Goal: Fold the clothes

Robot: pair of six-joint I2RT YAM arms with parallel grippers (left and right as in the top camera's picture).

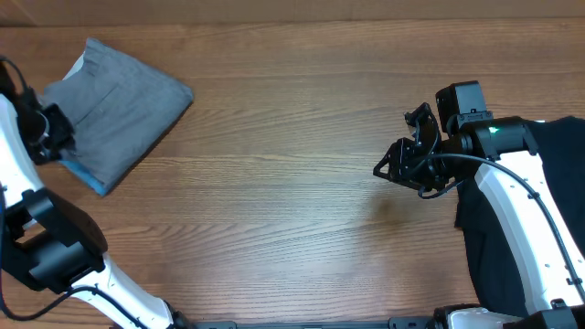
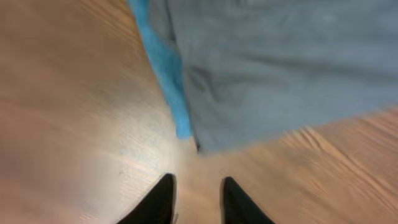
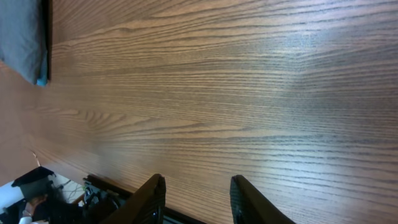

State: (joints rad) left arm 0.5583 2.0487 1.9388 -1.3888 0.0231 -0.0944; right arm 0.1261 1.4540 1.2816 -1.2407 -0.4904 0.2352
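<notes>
Clothes (image 1: 123,108): grey, folded into a flat packet, just ahead of your left gripper (image 2: 196,200). The nearest corner lies just beyond the fingertips and a touch to their right. The left gripper's fingers stand a little apart with only bare table (image 1: 292,219) between them; it holds nothing.

The packet sits diagonal to the table edges. It is close to square. The slightly longer run goes from the corner that points toward your right arm back to the corner nearest the left fingertips. Its left part is hidden under the left arm in the overhead view.

A light-blue cloth (image 2: 165,68) lies under the grey, showing as a strip along the edge left of the fingers.

Your right gripper (image 3: 198,194) is parted moderately wide and empty. Open wood runs ahead of it, and the packet is well apart at the far upper left of its wrist view. A black garment (image 1: 558,155) lies behind and under that arm, at the table's right edge.
</notes>
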